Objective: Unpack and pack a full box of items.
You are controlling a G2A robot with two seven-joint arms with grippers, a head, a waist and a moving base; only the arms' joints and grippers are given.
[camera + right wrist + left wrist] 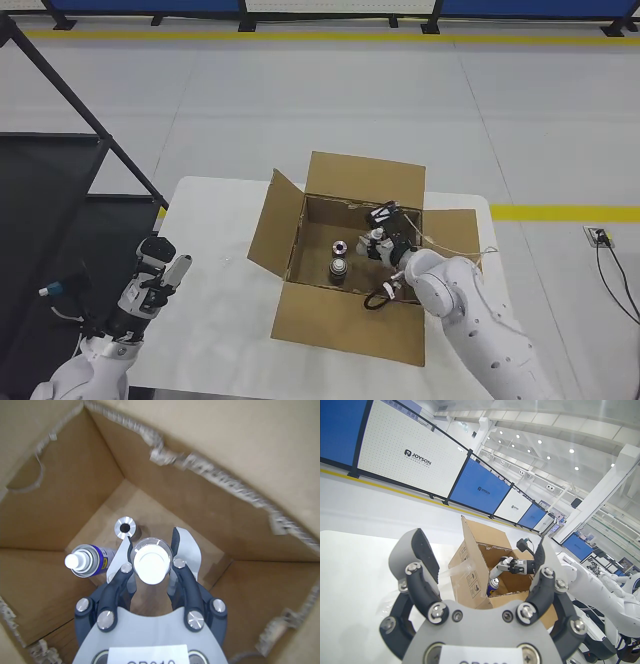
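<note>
The right gripper point(152, 540), inside the cardboard box point(62, 482), clamps a clear white-capped bottle point(150, 565). Just beside the bottle stand a blue spray can point(85, 561) and a shiny metal cylinder point(125, 528). The left gripper point(480, 542) gapes wide outside the box.

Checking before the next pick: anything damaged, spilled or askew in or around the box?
Only the cardboard box: its flap edges are torn and ragged, and a loose strip of clear tape sticks out from one side. The blue spray can stands upright, with no spill. The right hand grips a white-capped bottle.
</note>
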